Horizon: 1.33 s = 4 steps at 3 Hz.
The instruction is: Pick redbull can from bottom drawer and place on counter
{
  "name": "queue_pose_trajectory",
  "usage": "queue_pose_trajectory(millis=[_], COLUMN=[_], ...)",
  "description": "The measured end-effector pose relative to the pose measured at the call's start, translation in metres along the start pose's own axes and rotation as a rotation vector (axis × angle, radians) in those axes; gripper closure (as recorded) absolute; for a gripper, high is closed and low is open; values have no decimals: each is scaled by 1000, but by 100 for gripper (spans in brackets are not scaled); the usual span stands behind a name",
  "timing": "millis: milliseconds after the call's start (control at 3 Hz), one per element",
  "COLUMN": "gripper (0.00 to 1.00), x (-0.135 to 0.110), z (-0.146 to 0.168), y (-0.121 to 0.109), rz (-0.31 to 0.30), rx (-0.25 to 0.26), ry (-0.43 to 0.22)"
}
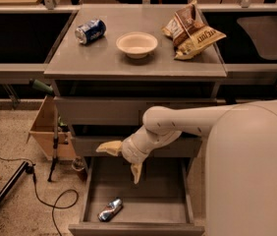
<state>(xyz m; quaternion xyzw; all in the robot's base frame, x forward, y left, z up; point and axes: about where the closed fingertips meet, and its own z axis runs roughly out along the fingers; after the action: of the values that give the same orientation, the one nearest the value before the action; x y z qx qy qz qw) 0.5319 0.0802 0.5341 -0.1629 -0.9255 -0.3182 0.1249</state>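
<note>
The redbull can [110,209] lies on its side in the front left of the open bottom drawer [178,211]. It is slim, silver and blue. My gripper [123,160] hangs over the back of the drawer, above and a little right of the can, not touching it. Its two tan fingers [136,172] are spread apart and hold nothing. The grey counter [128,64] is the cabinet top above the drawers.
On the counter lie a fat blue soda can [90,31] on its side, a white bowl [136,44] and a chip bag [191,29]. A cardboard box [44,132], a stand and cables sit on the floor to the left. My white body [251,171] fills the right.
</note>
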Motion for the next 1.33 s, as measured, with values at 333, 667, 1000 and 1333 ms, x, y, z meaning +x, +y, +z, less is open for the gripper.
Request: queue_pose_trajectory(millis=[333,667,1000,1333], gripper=[0,0,0,0], x=[0,-6,-21,-37], z=[0,8,39,96], y=[0,2,-12,-35], rz=[0,12,45,77], rx=[0,-6,-14,-31], ry=[0,-63,-91,-107])
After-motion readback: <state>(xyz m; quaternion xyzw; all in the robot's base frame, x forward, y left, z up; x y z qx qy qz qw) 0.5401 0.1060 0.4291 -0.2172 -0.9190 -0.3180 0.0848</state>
